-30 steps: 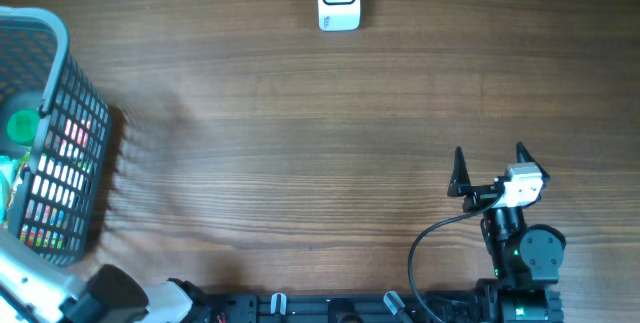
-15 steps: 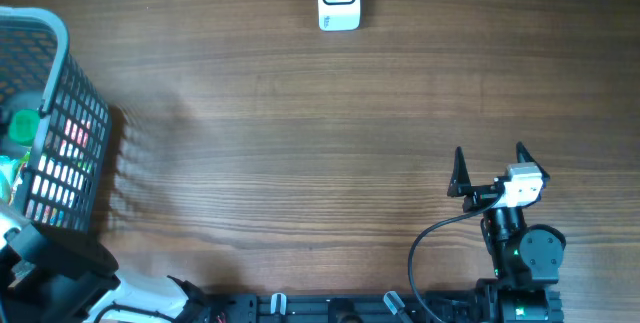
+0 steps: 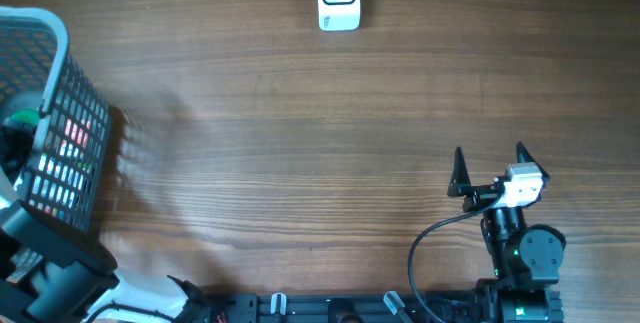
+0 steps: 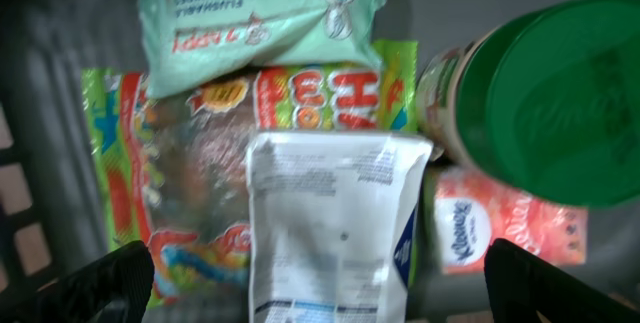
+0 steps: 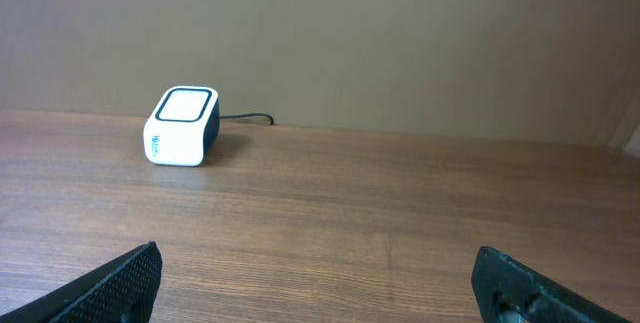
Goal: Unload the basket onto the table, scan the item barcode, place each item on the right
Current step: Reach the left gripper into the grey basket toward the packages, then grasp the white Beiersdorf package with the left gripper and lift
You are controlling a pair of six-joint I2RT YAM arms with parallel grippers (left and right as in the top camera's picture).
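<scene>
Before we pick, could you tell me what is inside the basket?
The basket holds a white pouch atop a candy bag, a wipes pack, a green-lidded jar and a tissue pack. Anything beneath them is hidden.

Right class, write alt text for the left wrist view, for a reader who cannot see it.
Seen from the open left gripper looking down into a grey basket, a white pouch lies on a bright sweets bag. A mint wipes pack is at the top of the picture; a green-lidded tub and a Kleenex pack are on the right.
</scene>
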